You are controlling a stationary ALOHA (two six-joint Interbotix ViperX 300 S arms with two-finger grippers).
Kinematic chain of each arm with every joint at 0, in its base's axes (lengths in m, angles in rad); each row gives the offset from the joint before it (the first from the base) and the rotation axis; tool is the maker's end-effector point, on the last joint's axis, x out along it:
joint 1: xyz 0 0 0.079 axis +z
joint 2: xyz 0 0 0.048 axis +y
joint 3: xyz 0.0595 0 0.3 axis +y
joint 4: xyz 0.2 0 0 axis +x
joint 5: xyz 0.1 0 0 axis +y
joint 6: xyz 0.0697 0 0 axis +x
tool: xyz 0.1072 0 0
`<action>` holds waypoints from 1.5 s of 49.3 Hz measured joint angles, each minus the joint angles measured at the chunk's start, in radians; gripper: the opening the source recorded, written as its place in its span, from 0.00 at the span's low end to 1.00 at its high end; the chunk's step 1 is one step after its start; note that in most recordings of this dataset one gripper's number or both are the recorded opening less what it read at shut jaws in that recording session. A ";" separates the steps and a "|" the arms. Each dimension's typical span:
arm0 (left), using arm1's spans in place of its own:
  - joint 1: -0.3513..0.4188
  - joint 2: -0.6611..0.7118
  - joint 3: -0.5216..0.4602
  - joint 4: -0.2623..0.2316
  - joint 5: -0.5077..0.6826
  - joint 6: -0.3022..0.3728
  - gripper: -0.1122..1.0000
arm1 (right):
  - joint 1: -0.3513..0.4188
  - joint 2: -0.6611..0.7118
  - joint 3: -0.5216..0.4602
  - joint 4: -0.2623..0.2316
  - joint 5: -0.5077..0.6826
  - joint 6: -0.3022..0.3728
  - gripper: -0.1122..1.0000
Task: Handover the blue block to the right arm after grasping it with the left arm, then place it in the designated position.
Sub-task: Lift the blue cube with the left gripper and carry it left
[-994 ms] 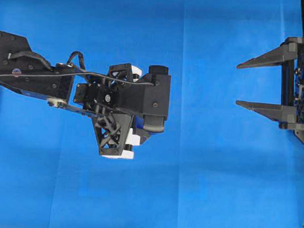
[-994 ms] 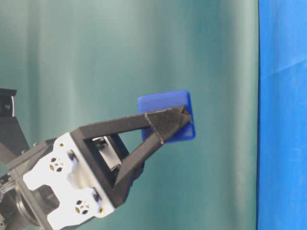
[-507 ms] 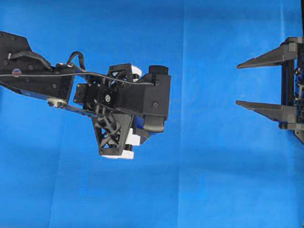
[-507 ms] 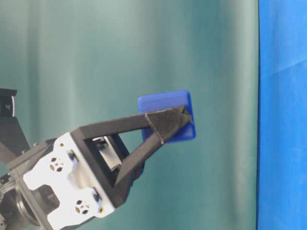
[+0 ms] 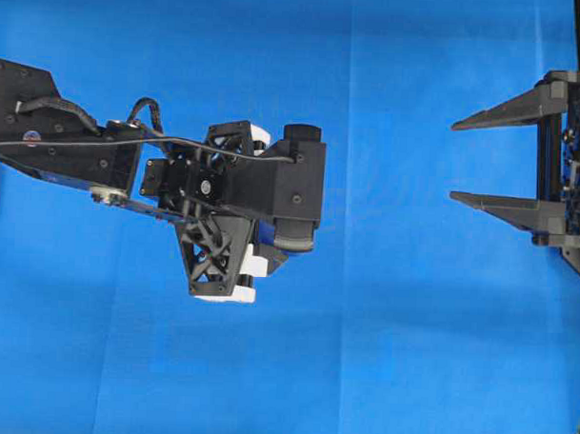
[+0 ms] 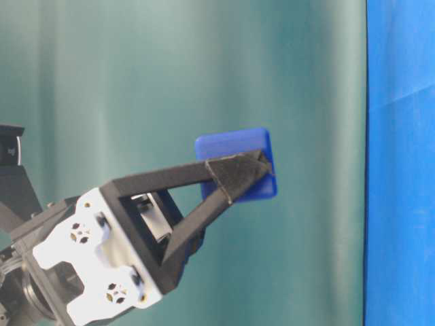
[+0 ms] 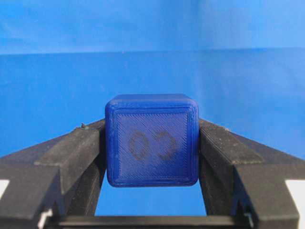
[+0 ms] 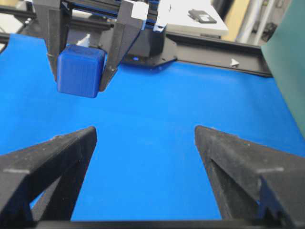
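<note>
My left gripper (image 7: 151,143) is shut on the blue block (image 7: 151,140), a dark-blue cube with a faint numeral on the face towards the camera. One black finger (image 7: 71,157) presses on each of its sides. In the table-level view the blue block (image 6: 232,144) is held in the air, off the cloth. From overhead the left wrist (image 5: 262,192) points down and hides it. My right gripper (image 5: 454,160) stands open and empty at the right edge, well apart from the left one. In the right wrist view the blue block (image 8: 80,70) hangs at the upper left, beyond the spread right gripper (image 8: 145,136).
Blue cloth (image 5: 390,354) covers the table. A green backdrop (image 6: 136,81) stands behind the left gripper in the table-level view. A black frame rail (image 8: 214,59) and a white surface (image 8: 190,21) lie past the table's far edge.
</note>
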 measured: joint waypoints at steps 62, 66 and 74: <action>0.018 -0.382 0.546 0.000 -0.907 0.054 0.54 | 0.000 0.000 -0.008 0.000 0.000 0.000 0.97; 0.025 -0.391 0.561 0.000 -0.928 0.054 0.54 | 0.000 0.000 -0.008 0.000 0.000 0.000 0.97; 0.028 -0.397 0.572 0.000 -0.940 0.055 0.54 | 0.000 0.000 -0.011 0.000 0.000 0.000 0.97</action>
